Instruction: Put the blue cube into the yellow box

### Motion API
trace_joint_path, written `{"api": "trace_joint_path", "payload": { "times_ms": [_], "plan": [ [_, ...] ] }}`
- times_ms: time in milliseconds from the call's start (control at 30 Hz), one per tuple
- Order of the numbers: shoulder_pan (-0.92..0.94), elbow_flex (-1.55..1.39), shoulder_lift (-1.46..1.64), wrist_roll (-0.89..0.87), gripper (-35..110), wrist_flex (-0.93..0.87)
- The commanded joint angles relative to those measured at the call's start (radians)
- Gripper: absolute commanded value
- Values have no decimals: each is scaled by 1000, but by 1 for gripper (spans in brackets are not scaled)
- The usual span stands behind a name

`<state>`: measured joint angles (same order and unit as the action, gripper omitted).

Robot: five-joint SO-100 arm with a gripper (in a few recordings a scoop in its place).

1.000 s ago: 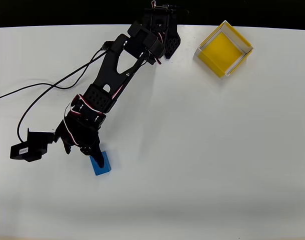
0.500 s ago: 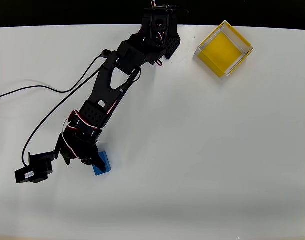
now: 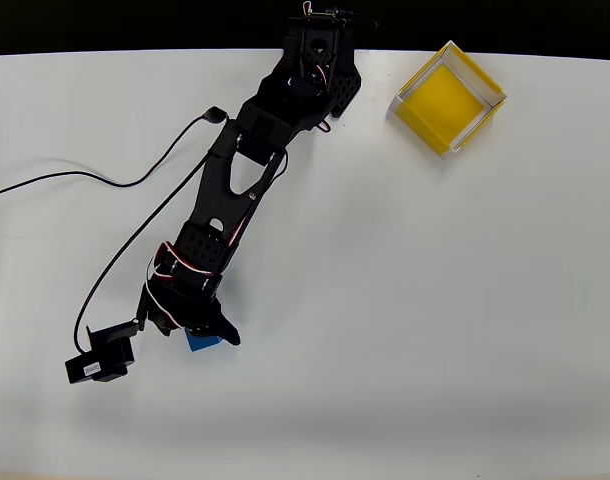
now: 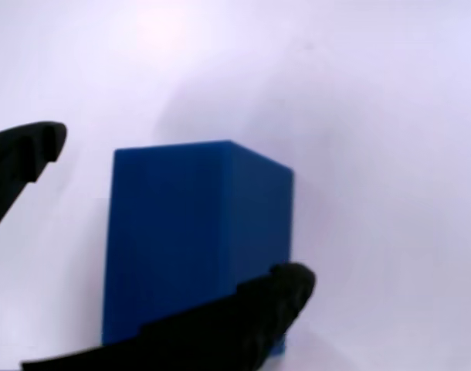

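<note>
The blue cube (image 3: 198, 341) sits on the white table at the lower left of the overhead view, mostly covered by my black gripper (image 3: 203, 335). In the wrist view the blue cube (image 4: 193, 239) stands large between the fingers of my gripper (image 4: 181, 209). One fingertip (image 4: 35, 147) is apart from the cube's left side, and the other fingertip (image 4: 286, 286) lies by its lower right corner. The gripper is open around the cube. The yellow box (image 3: 450, 97) stands with nothing in it at the far right of the table, well away from the gripper.
The arm's base (image 3: 320, 50) is at the table's far edge, left of the box. A black cable (image 3: 85, 180) loops across the left side of the table. White tabletop (image 3: 415, 300) lies open between the cube and the box.
The arm has stretched further toward the near edge, and the gripper has come down over the cube, covering more of it. The box has not moved.
</note>
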<state>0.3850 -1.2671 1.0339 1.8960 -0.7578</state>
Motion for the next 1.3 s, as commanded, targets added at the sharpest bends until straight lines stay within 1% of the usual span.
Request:
{"api": "trace_joint_path", "payload": {
  "times_ms": [0, 433, 600, 933, 1133, 1267],
  "plan": [
    [3, 114, 58, 2, 55, -23],
    [8, 114, 11, 18, 50, -46],
    [6, 114, 8, 23, 42, -43],
    [-2, 114, 2, 23, 33, -17],
    [-3, 114, -11, 31, 24, -8],
    [0, 114, -18, 49, 22, -5]
  ]
}}
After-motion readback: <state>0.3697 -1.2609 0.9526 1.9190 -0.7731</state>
